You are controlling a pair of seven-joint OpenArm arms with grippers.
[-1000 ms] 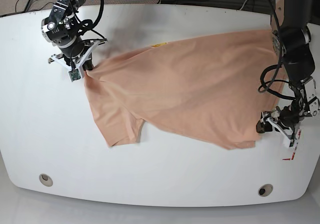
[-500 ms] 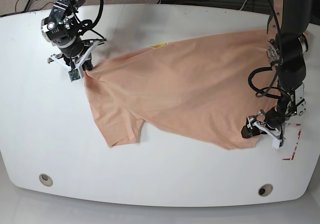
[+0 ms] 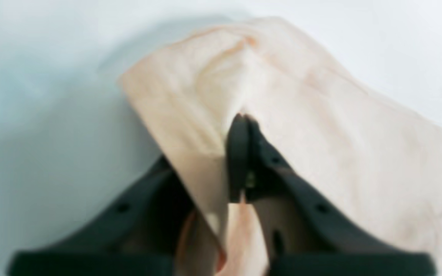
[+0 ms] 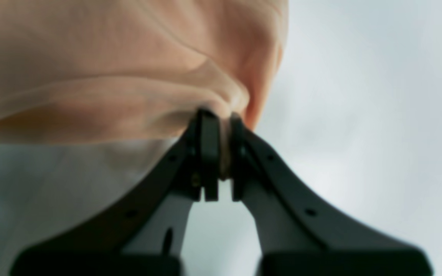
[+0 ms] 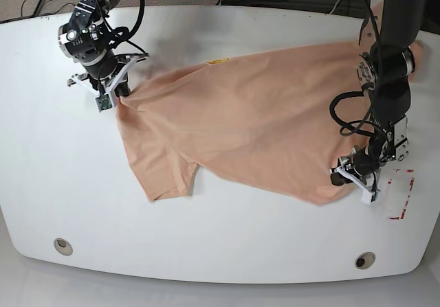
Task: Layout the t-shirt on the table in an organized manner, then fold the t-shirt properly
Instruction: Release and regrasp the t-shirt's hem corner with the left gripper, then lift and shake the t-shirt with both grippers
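Inward has come the left gripper (image 5: 352, 180), jaws pinching the t-shirt (image 5: 261, 121); right gripper (image 4: 221, 126) clamps blurred fabric.

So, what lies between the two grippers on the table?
In the base view, only the t-shirt spans from the right gripper to the left gripper.

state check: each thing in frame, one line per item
t-shirt: partly spread on the table, wrinkled, not folded, pinched at two edges.
left gripper: shut on the t-shirt's edge, cloth draped over one finger.
right gripper: shut on a bunched bit of t-shirt.
table: white, glossy, bearing the t-shirt; red tape marks by the left gripper.
grommets: two, uncovered, near the front edge.
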